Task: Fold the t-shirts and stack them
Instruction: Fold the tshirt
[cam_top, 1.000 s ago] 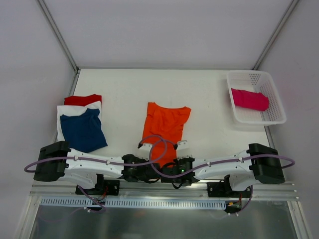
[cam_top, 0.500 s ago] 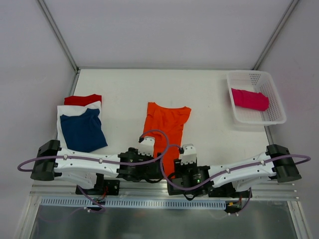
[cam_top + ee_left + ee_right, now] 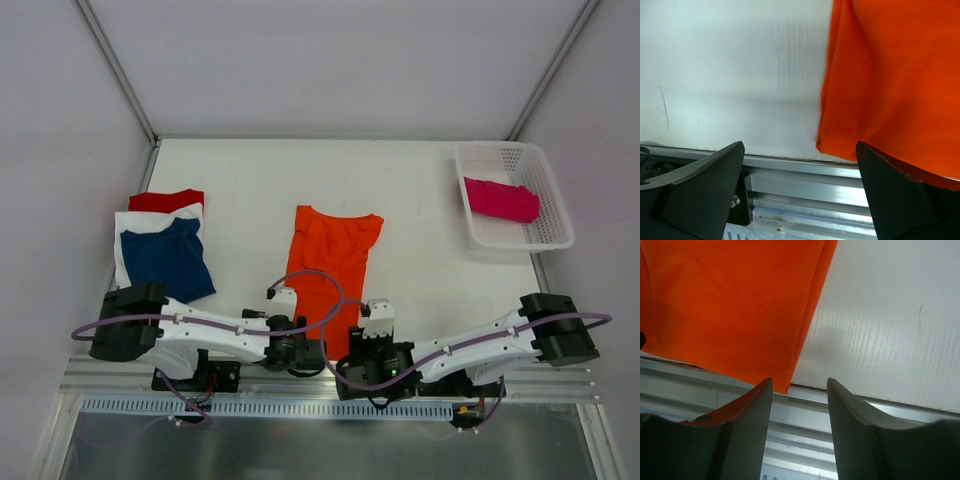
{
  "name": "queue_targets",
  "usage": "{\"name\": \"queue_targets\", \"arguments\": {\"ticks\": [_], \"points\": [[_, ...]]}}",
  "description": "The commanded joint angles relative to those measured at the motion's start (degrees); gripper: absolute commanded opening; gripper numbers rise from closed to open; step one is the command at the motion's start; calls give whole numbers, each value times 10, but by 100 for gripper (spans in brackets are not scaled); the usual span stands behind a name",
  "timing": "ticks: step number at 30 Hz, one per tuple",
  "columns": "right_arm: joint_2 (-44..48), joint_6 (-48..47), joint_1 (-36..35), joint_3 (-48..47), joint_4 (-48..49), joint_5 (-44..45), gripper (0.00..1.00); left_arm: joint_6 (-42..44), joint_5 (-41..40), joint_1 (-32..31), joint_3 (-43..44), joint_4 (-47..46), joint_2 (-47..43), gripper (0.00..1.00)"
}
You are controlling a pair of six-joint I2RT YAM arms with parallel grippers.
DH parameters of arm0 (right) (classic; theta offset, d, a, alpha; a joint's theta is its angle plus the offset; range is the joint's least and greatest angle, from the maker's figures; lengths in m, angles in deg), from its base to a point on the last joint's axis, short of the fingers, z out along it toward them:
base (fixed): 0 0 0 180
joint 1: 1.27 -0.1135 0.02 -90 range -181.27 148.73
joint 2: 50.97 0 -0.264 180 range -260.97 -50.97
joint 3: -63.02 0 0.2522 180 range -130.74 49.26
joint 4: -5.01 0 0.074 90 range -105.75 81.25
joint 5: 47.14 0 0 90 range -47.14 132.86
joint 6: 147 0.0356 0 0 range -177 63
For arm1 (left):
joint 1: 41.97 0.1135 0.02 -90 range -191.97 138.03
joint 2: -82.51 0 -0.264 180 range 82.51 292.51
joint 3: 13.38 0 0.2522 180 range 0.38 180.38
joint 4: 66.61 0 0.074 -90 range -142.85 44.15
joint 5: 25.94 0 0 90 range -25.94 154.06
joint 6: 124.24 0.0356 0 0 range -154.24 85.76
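Observation:
The orange t-shirt [image 3: 332, 258] lies folded into a long strip in the middle of the table, its near hem reaching the front edge. My left gripper [image 3: 283, 297] hangs by the strip's near left corner and stands wide open with nothing in it [image 3: 800, 197]; the orange cloth [image 3: 890, 75] is ahead and to the right of the jaws. My right gripper [image 3: 378, 312] sits by the near right corner, open and empty [image 3: 800, 386], with the orange cloth [image 3: 730, 305] ahead and to the left. A navy t-shirt [image 3: 165, 262] tops a white one [image 3: 130, 225] and a red one [image 3: 167, 200].
A white mesh basket [image 3: 545, 205] at the back right holds a magenta t-shirt [image 3: 500, 198]. An aluminium rail [image 3: 805, 175] runs along the table's front edge just under both grippers. Grey walls close in the table on three sides.
Both grippers have let go of the orange t-shirt's near hem and opened. The right gripper has drawn back toward the front edge; the shirt lies still.

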Motion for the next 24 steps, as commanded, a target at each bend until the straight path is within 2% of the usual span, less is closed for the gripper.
{"name": "queue_targets", "arguments": {"ticks": [1,7,16,24], "points": [[-4,39,-4,16,43,11,51,-44,15,-7,-24,29,-7,96],[-28,58,-4,36,78,12,51,-59,17,-14,-70,-5,-66,97],[-71,60,-4,31,103,2,53,-54,10,-37,-173,-96,-221,96],[-76,61,-4,31,106,-2,54,-27,4,-49,-175,-152,-226,95]]}}
